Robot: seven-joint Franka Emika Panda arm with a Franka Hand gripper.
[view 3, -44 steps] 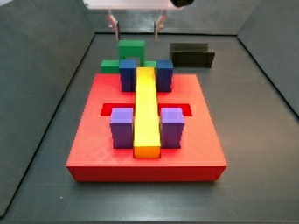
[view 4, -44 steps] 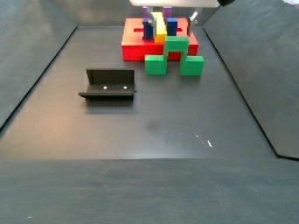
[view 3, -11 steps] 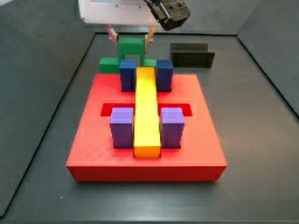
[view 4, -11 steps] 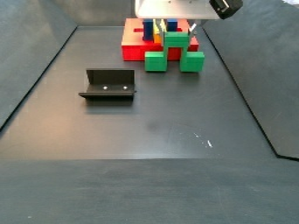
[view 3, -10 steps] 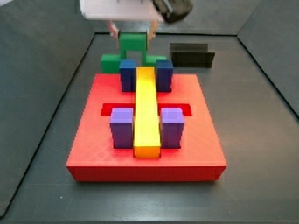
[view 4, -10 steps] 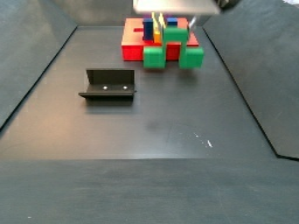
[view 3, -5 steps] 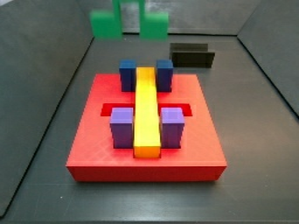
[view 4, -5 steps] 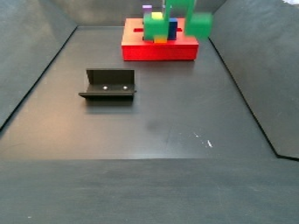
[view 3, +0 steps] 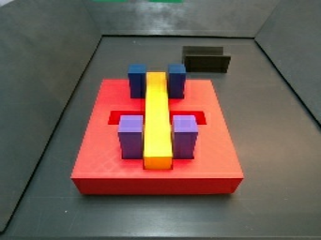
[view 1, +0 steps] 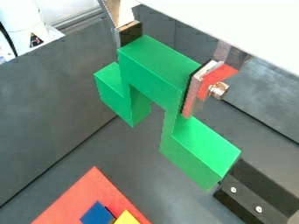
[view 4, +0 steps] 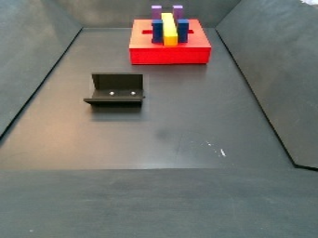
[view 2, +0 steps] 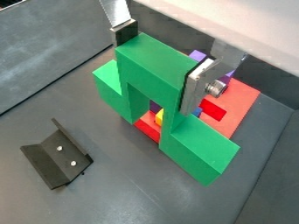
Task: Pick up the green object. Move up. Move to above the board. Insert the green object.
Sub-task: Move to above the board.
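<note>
**Green piece is off the floor and out of the side cameras**

Biggest thing first: the board (view 3: 157, 141) sits on the dark floor now in both side views, red slab with its yellow bar (view 3: 157, 117), the two blue blocks (view 3: 138, 80) at the far end and the two purple blocks (view 3: 130, 136) nearer. A few seconds ago the green object was sitting right behind the board with the tool coming down on it; half a second ago it was a green blur heading up; now there's only a thin green sliver at the very top edge of a side view. So the lift has happened.

The fixture (view 4: 114, 90) hasn't budged.

Down to the small stuff: in both wrist views the green object (view 1: 158, 87) hangs in the tool (view 1: 163, 61), the silver fingers (view 1: 208, 83) clamped on opposite sides of its raised middle cube, side arms sticking out below. In a wrist view the board (view 2: 222, 109) shows under and behind the piece.

My read: pick and move up are done, next is lining it up over the board's open slots.
</note>
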